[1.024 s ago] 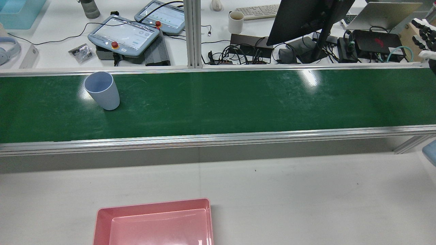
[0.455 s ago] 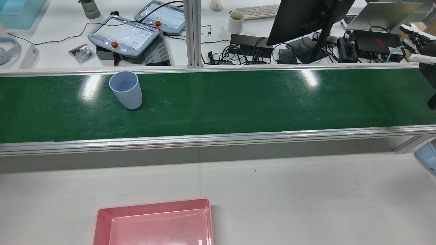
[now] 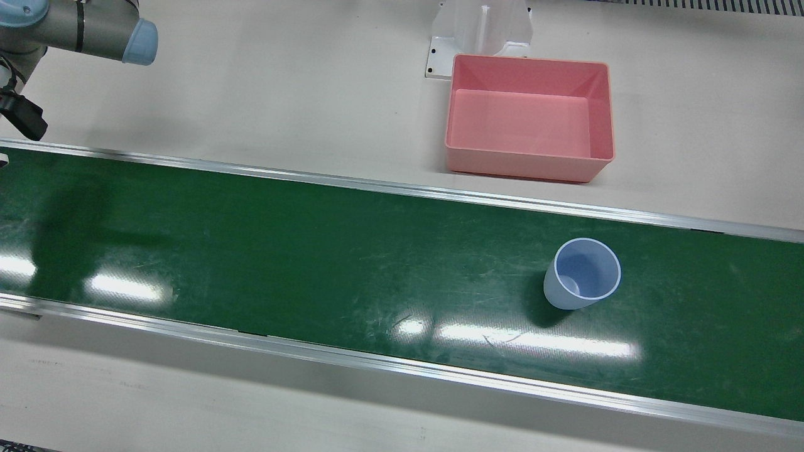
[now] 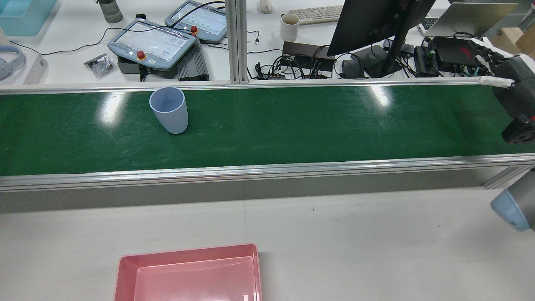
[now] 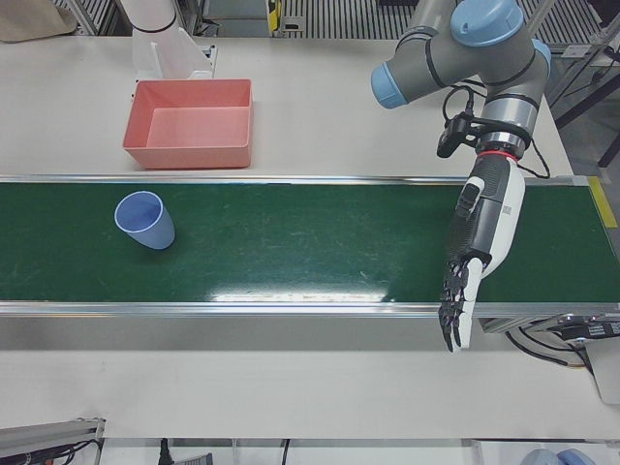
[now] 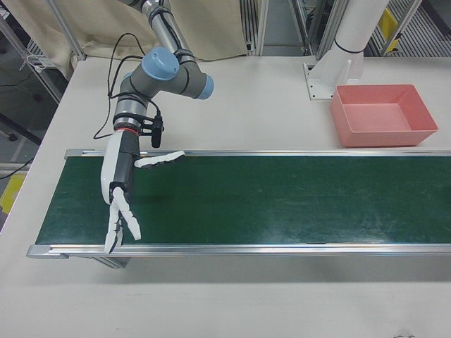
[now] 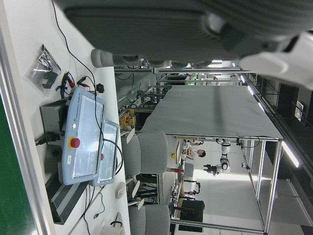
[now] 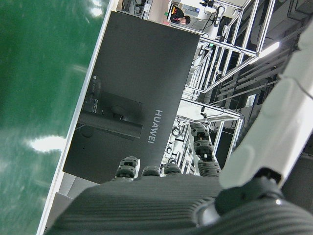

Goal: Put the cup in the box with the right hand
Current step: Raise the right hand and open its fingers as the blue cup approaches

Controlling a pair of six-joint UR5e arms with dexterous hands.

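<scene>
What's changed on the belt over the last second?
The cup has ridden along the belt toward the robot's right, still upright and untouched. The right hand has come further in over the belt's right end, open, holding nothing. The box has not moved.

arms point(image 5: 504, 48): grey tubes, light-blue joint caps, black cable along wrist
right hand point(image 6: 123, 183): white shell, black palm
left hand point(image 5: 475, 242): white shell, black fingers point(image 5: 450, 310)
</scene>
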